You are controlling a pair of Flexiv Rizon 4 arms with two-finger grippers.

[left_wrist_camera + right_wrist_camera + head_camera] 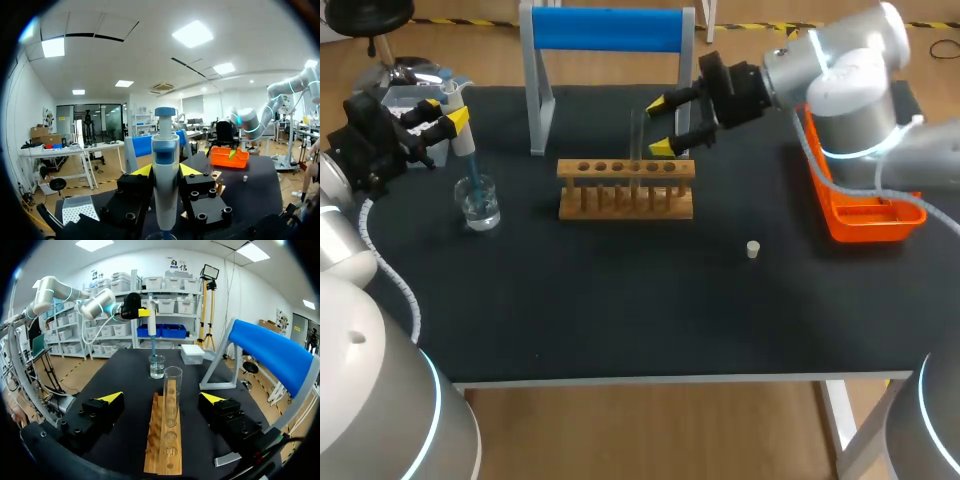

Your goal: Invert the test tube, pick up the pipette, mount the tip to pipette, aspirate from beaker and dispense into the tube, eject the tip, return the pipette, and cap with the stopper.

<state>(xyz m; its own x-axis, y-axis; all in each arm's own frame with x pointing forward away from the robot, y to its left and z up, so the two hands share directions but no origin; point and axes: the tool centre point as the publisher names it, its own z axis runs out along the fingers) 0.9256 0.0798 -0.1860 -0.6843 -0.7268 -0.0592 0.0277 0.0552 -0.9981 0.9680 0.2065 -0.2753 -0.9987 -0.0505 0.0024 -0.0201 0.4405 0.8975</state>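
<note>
- Left gripper (448, 113) (165, 170): pinches the pipette (461, 135) (165, 175) by its body, a yellow-tipped finger on each side; the arm enters from the left edge of the head view.
- Pipette: held upright, plunger on top, its blue tip pointing down into the beaker (479, 204) (156, 366).
- Beaker: clear glass, upright on the left part of the table (620, 310), with clear liquid at the bottom. Whether the tip reaches the liquid cannot be told.
- White box (418, 92) (192, 353): at the table's far left corner, behind the left gripper.
- Right gripper (667, 124) (167, 399): fingers spread wide and holding nothing, levelled over the far right end of the rack (626, 188) (164, 440).
- Test tube (637, 148) (172, 390): clear, upright in a hole of the rack, open mouth up, just ahead of the gap between the right gripper's fingers and touching neither.
- Rack: wooden, with a row of holes, mid-table.
- Blue-topped stand (609, 30) (272, 357): behind the rack, at the far edge.
- Stopper (753, 249) (244, 178): small and pale, alone on the table, right of the rack and nearer the front.
- Orange tray (865, 218) (229, 156): at the right edge, partly under the right arm.
</note>
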